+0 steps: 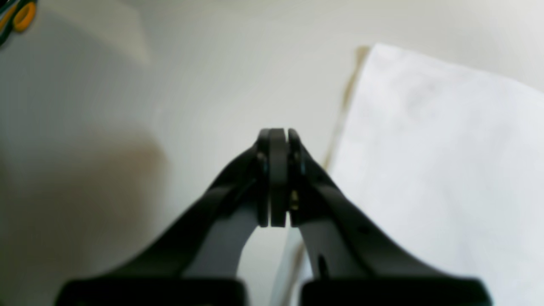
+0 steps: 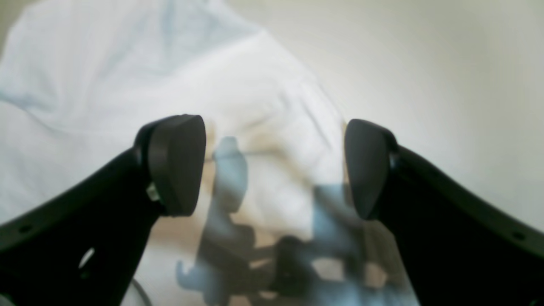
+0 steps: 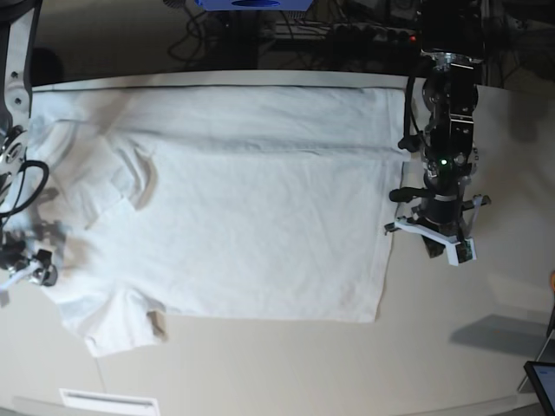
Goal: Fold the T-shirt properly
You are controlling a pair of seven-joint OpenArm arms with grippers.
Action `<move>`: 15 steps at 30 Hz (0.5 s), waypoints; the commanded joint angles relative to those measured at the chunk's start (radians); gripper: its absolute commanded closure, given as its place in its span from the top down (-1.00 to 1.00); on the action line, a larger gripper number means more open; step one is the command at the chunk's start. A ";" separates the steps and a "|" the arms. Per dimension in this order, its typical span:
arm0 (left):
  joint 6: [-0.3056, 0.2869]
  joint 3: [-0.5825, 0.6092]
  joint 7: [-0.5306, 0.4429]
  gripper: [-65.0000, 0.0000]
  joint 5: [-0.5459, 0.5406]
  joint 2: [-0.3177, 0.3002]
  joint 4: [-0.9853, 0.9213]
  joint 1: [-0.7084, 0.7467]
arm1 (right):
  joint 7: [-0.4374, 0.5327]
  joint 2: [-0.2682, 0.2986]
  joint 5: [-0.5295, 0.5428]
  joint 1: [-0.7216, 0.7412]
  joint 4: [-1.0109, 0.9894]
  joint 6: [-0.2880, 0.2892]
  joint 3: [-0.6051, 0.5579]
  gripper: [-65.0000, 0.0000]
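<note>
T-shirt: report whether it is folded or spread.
Mostly spread. In the base view the T-shirt lies flat across the table, near sleeve out; only its far long edge and far sleeve look turned over.

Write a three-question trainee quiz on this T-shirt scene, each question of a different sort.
1. True or false: the left tool is shut on the T-shirt.
2. The right tool is: A) open above the cloth, B) shut, C) gripping a sleeve.
3. Fill in: in the base view the T-shirt lies spread on the ____.

Key:
1. False; it is shut on nothing, beside the shirt's edge.
2. A.
3. Table.
</note>
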 commanded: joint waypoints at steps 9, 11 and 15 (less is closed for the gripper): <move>-0.073 0.068 -0.031 -1.00 0.016 0.143 0.068 0.033 | -0.107 0.014 -0.039 -0.204 0.461 0.009 0.005 -1.00; -0.074 0.068 -0.031 -1.00 0.016 0.159 0.064 0.052 | -0.146 -0.012 -0.039 -0.271 0.566 0.006 0.010 -0.92; -0.074 0.107 -0.031 -1.00 0.016 0.169 0.088 0.090 | -0.231 -0.053 -0.039 -0.435 0.833 0.001 0.014 -0.99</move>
